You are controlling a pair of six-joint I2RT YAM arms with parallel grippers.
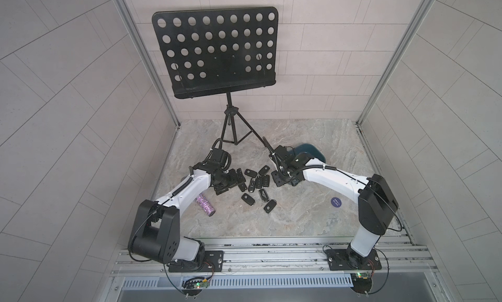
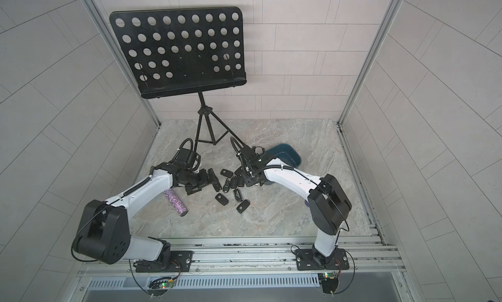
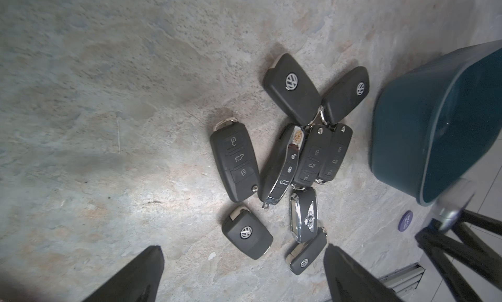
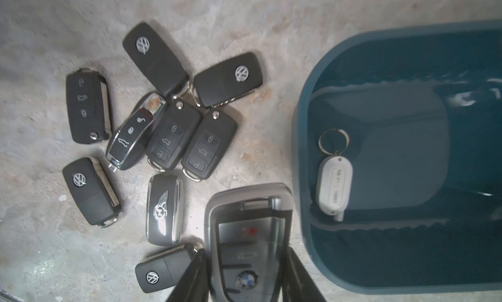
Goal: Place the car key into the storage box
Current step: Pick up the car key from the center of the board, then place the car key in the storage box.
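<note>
Silver-trimmed car key [image 4: 248,219] with a BMW roundel is pinched narrow between the right fingers [image 4: 191,281]. It's hanging over the worktop [image 4: 40,246] just beside the storage box [image 4: 301,140], not over the opening yet. So I'd call this the carry step: pick done, drop pending. Next move needs a short shift sideways across the teal rim, then letting go above the bare floor of the box, ideally clear of the white tag [image 4: 335,183] lying inside. That tag reads something like "R8-Y1 10007", bit blurry though. Loose pile of fobs [image 4: 173,134] sits nearby, mostly VW logos plus one winged badge. Left fingers [image 3: 135,279] are spread wide and empty above the worktop beside that pile. Purple sticker [image 1: 336,202] seems to say "SMALL BLIND".
</note>
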